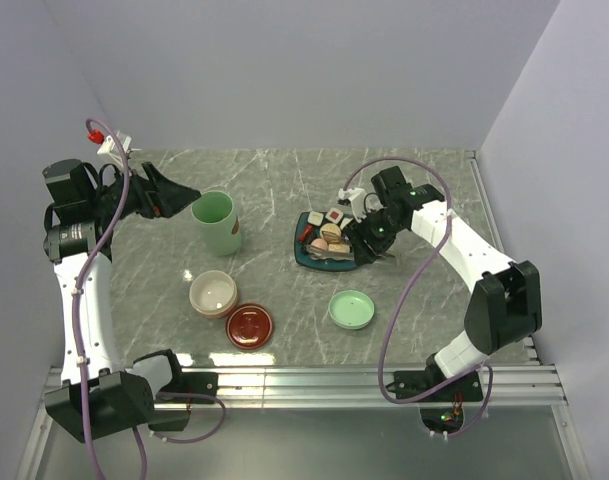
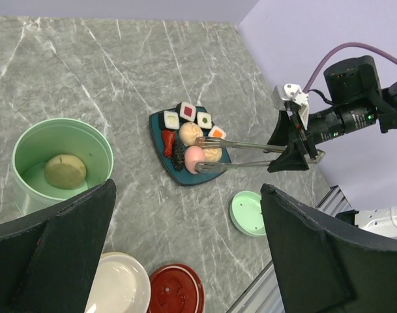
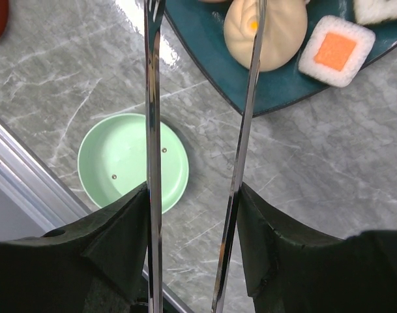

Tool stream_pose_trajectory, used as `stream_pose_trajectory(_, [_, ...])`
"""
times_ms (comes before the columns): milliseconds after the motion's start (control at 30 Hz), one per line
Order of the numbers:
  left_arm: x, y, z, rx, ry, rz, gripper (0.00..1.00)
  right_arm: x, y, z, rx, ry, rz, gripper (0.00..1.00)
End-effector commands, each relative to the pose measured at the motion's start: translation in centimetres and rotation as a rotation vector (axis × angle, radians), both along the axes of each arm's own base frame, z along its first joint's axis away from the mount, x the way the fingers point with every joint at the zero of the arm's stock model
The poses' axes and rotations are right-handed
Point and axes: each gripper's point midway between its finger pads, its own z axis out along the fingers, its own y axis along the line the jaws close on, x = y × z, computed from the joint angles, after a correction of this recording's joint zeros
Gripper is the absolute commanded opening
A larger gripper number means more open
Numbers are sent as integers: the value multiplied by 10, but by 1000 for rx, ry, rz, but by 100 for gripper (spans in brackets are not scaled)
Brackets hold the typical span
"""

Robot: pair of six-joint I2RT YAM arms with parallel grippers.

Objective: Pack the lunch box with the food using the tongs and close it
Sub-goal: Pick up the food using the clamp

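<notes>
At three o'clock of the mint-green pot (image 1: 222, 238), the right gripper (image 3: 195, 208) is clamping slim silver tongs (image 3: 152, 130), its fingers half-closed, tips reaching over food (image 2: 193, 156) on the teal plate (image 2: 185, 178); the left gripper (image 2: 188, 189) is gaping wide, empty.

In my right wrist view the tongs (image 3: 152, 130) run off the top edge, tips unseen there. My left fingers (image 2: 51, 261) don't cover the near rim of the mint-green pot (image 2: 62, 120).
</notes>
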Motion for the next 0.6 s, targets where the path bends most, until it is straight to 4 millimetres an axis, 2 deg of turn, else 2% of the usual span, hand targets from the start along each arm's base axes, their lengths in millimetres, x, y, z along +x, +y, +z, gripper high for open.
stream_pose_trajectory(0, [-1, -1, 3, 5, -26, -17, 99, 16, 10, 15, 17, -62, 23, 59])
stream_pose_trajectory(333, [0, -1, 3, 5, -25, -19, 99, 23, 19, 17, 16, -75, 41, 60])
stream_pose_trajectory(567, [-2, -1, 3, 9, -27, -18, 99, 13, 13, 11, -3, -51, 48, 59])
